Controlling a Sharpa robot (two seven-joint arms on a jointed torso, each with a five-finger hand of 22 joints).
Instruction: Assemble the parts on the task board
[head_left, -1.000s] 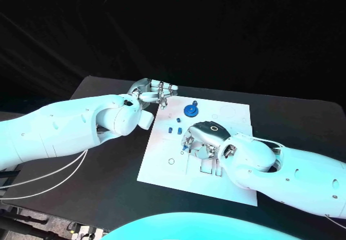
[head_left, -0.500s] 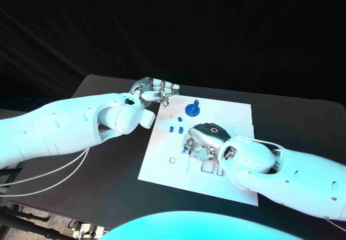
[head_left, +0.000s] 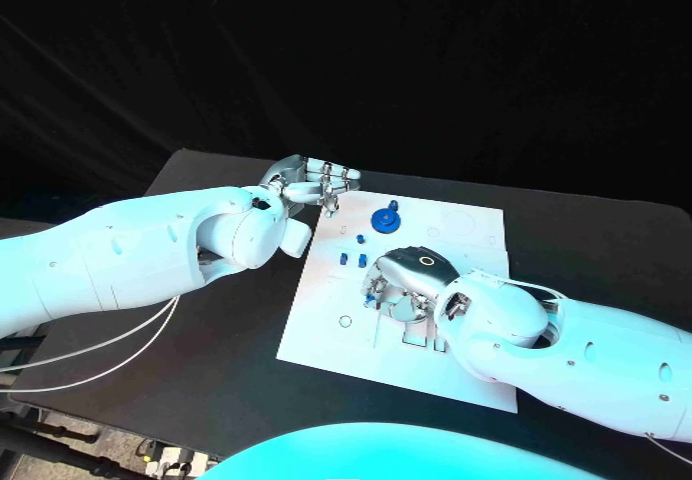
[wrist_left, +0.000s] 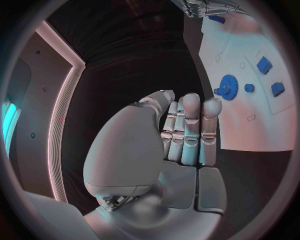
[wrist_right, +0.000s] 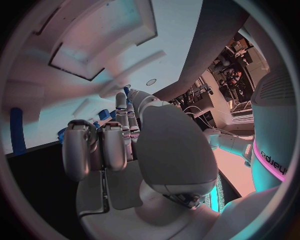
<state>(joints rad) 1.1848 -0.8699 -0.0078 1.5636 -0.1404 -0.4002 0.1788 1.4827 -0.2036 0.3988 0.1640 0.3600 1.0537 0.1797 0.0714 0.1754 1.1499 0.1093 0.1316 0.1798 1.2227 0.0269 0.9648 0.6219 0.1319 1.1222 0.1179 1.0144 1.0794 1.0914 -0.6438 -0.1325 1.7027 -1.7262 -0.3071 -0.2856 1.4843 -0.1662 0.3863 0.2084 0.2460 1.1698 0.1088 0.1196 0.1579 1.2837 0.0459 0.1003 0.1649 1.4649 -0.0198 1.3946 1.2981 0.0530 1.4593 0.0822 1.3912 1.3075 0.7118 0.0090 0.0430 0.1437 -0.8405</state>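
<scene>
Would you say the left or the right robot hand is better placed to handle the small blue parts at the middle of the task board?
Probably the right robot hand: it is over the task board beside them; the left robot hand sits off its far corner.

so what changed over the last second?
Almost nothing. The right robot hand stays low over the task board, fingers among small blue parts. The left robot hand remains at the board's far corner, holding nothing. The blue gear hasn't moved.
</scene>
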